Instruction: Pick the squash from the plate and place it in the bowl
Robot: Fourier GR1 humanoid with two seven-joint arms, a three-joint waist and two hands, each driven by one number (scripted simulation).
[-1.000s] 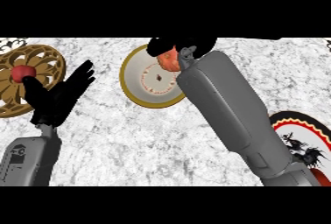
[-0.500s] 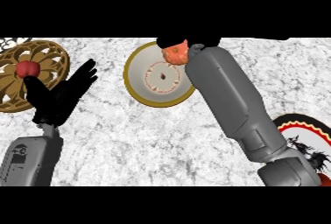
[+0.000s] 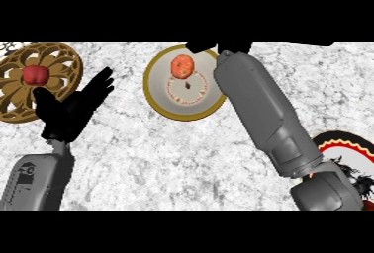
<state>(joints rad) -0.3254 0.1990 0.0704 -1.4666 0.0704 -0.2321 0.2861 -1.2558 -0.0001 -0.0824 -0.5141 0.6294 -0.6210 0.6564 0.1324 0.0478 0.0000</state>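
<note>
Squash [image 3: 182,65] lies on the plate [image 3: 162,101], free of the right hand [image 3: 219,47], which sits beside it at the far rim, fingers hidden, having just released the squash. Left hand [image 3: 73,106] rests spread beside the bowl [image 3: 51,54].

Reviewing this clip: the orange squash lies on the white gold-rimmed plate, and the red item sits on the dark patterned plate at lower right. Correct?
Not quite. The head view shows the red item on the golden openwork dish at upper left, not on the dark patterned plate. The squash does lie on the white gold-rimmed plate.
</note>
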